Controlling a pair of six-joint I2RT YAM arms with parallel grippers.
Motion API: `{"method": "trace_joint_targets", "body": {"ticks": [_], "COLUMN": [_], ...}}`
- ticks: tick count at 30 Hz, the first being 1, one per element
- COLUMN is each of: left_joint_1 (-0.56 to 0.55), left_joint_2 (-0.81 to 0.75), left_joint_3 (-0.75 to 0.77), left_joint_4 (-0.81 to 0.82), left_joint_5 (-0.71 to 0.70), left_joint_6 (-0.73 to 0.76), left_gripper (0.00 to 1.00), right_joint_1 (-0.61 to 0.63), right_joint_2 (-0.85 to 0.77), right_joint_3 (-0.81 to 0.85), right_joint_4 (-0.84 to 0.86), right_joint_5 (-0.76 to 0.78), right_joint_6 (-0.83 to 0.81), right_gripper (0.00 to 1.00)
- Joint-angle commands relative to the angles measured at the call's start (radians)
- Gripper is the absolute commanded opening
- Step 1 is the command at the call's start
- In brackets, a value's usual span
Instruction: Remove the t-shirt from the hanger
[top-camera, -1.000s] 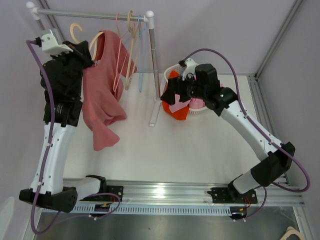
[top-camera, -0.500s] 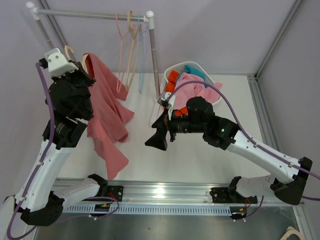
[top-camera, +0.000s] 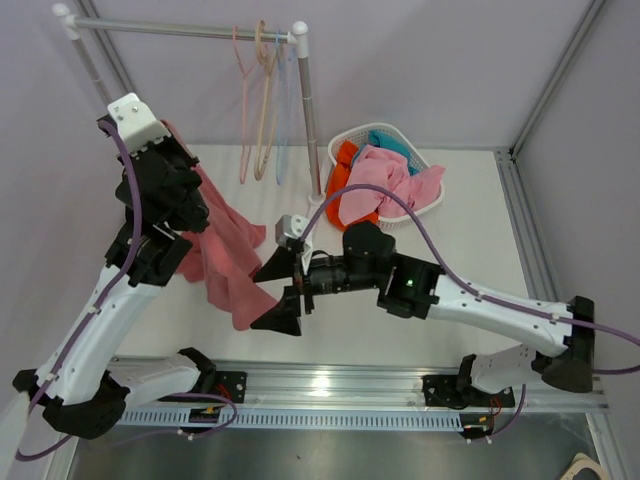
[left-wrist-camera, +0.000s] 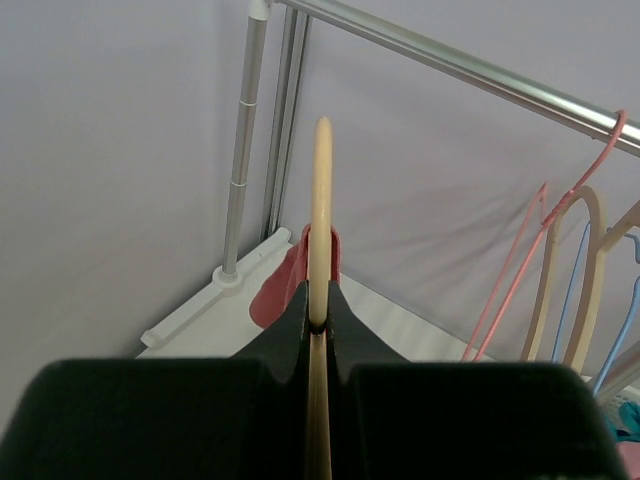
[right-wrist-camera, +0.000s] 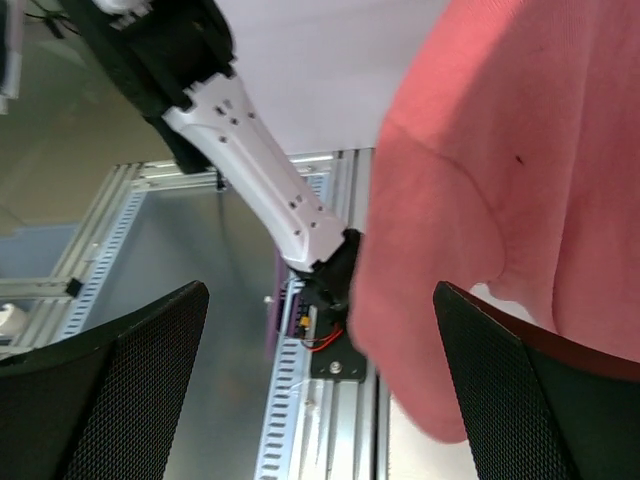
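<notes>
A pink-red t-shirt (top-camera: 225, 250) hangs on a pale wooden hanger (left-wrist-camera: 322, 200). My left gripper (top-camera: 168, 142) is shut on the hanger's hook and holds it off the rail at the left. In the left wrist view the gripper (left-wrist-camera: 320, 322) pinches the hook, and a bit of the shirt (left-wrist-camera: 278, 292) shows below it. The hanger is mostly hidden in the top view. My right gripper (top-camera: 277, 292) is open at the shirt's lower hem. In the right wrist view the gripper (right-wrist-camera: 320, 400) is wide open, and the shirt (right-wrist-camera: 500, 200) hangs partly between its fingers.
The clothes rail (top-camera: 180, 30) and its post (top-camera: 305, 110) stand at the back, with several bare hangers (top-camera: 262, 100) on the rail. A white basket (top-camera: 427, 168) of clothes sits at the back right. The aluminium frame (top-camera: 330, 385) runs along the near edge.
My left arm has carried the hanger and shirt away from the rail, a little toward the near edge. My right arm has swung from the basket leftward to the shirt's hem, jaws open.
</notes>
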Motion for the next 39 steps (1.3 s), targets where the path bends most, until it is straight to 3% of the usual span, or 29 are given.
{"method": "trace_joint_targets", "body": {"ticks": [1,7,8,9,11,12,14,21,28,32,34,39], "left_joint_1": [-0.026,-0.036,-0.037,-0.037,-0.037,-0.037,-0.036,0.059,0.200,0.219,0.218,0.155], "left_joint_2": [-0.022,-0.075,-0.082,-0.085,-0.081,-0.073,-0.044,0.074,0.258,0.346,0.361,0.167], "left_joint_3": [0.013,-0.034,-0.045,-0.056,-0.067,-0.067,-0.062,-0.027,0.209,0.369,0.484,0.401], "left_joint_4": [0.081,0.093,0.095,0.107,0.146,0.201,0.231,0.277,0.155,0.032,-0.144,-0.469], "left_joint_5": [-0.056,-0.033,-0.027,-0.021,-0.008,-0.010,-0.014,0.073,0.154,0.186,0.205,0.324], "left_joint_6": [0.026,0.014,0.005,0.003,0.049,0.070,0.101,0.058,-0.053,-0.071,-0.118,-0.384], "left_gripper": [0.01,0.01,0.01,0.01,0.01,0.01,0.01,0.01,0.01,0.01,0.01,0.01], "right_joint_1": [0.012,0.015,0.015,0.016,0.025,0.041,0.059,0.188,0.332,0.332,0.302,0.092], "right_joint_2": [0.080,0.176,0.193,0.207,0.244,0.245,0.219,-0.004,-0.137,-0.118,-0.068,0.049], "right_joint_3": [0.023,0.033,0.058,0.072,0.119,0.122,0.107,-0.123,-0.386,-0.492,-0.482,-0.259], "right_joint_4": [0.145,0.228,0.225,0.218,0.161,0.142,0.102,0.004,-0.044,0.063,0.059,0.047], "right_joint_5": [0.061,0.153,0.146,0.140,0.120,0.126,0.150,0.280,0.449,0.475,0.483,0.414], "right_joint_6": [-0.048,-0.070,-0.058,-0.049,-0.038,-0.039,-0.042,0.011,0.155,0.229,0.217,0.139], "right_gripper": [0.99,0.99,0.89,0.73,0.17,0.16,0.00,0.00,0.00,0.00,0.00,0.00]}}
